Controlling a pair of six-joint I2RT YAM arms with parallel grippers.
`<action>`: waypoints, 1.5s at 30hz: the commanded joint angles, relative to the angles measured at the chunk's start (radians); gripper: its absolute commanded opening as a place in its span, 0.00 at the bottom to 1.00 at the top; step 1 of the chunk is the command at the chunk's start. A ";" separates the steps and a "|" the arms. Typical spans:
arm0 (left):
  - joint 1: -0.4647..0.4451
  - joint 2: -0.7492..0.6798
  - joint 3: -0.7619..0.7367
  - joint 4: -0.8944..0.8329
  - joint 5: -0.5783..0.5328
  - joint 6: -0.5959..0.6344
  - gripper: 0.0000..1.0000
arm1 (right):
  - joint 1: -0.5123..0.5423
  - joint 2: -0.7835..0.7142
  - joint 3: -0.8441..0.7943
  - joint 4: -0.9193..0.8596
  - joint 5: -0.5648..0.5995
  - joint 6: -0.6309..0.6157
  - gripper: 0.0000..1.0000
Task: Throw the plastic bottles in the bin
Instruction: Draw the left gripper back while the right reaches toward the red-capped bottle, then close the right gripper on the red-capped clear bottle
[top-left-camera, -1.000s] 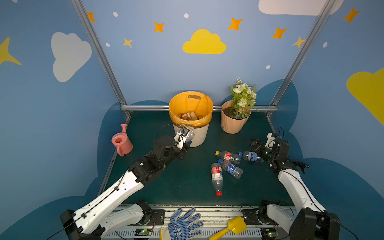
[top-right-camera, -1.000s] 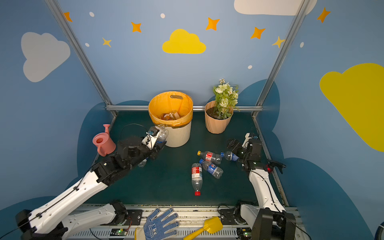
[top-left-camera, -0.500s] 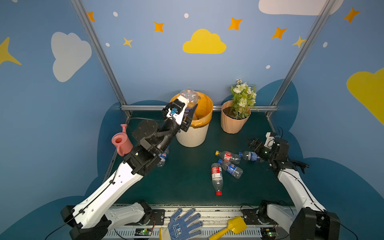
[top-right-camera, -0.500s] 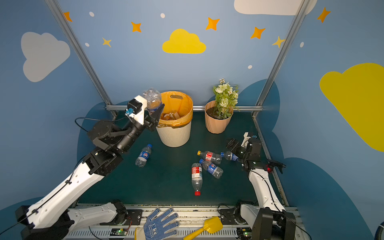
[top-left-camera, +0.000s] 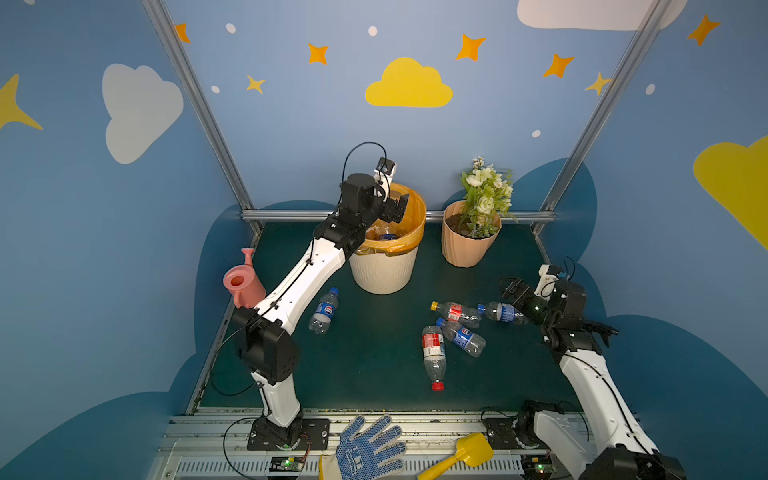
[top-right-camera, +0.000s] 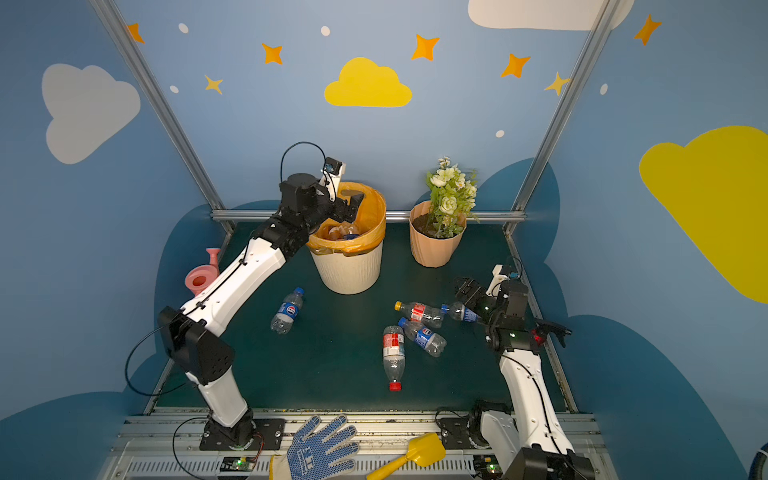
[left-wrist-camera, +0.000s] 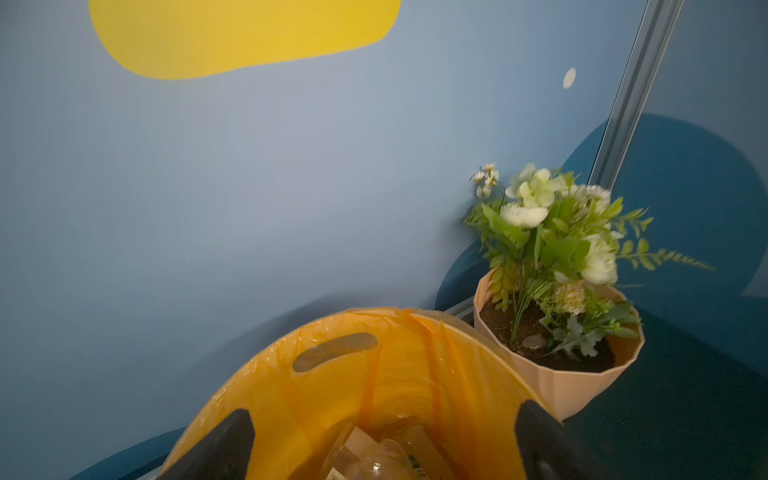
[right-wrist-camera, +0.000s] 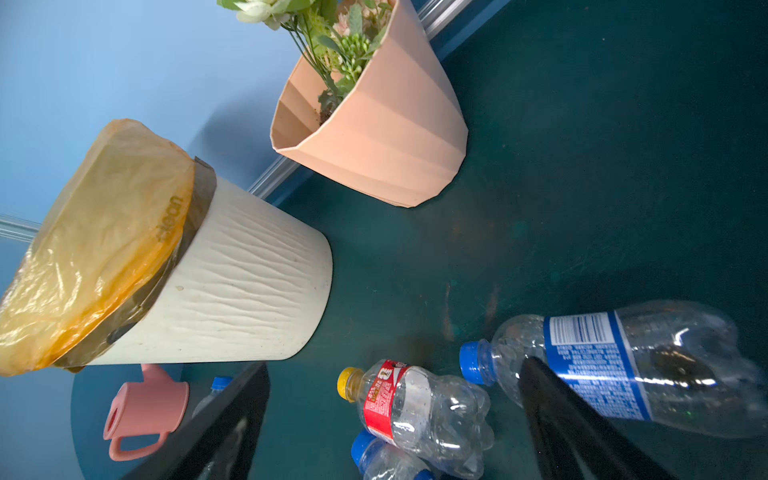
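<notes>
Emptied since a moment ago, the left gripper (left-wrist-camera: 384, 415) hangs above the bin (top-left-camera: 384, 274), fingers (left-wrist-camera: 224, 444) spread wide. Right gripper (right-wrist-camera: 392, 368) fingers gape, holding nothing, by a blue-labelled bottle (right-wrist-camera: 602, 365).

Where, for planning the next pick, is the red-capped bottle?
In both top views the red-capped bottle lies right of centre, cap toward the front, beside a blue-capped bottle.

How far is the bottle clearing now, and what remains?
Done: some clear plastic bottles lie inside the cream ribbed bin with orange liner. In hand: nothing; the left gripper, jaws open, hovers over it; the right gripper is open too. Left: five loose bottles on the green table.
</notes>
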 joint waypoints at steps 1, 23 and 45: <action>-0.014 -0.172 0.083 0.048 0.052 -0.003 1.00 | 0.004 -0.011 0.038 -0.037 0.026 -0.022 0.93; 0.046 -0.605 -0.653 0.166 -0.208 -0.160 1.00 | 0.004 0.120 0.039 -0.096 -0.002 0.013 0.92; 0.220 -0.893 -1.172 -0.043 -0.397 -0.573 1.00 | 0.326 0.258 0.209 -0.350 0.013 -0.109 0.88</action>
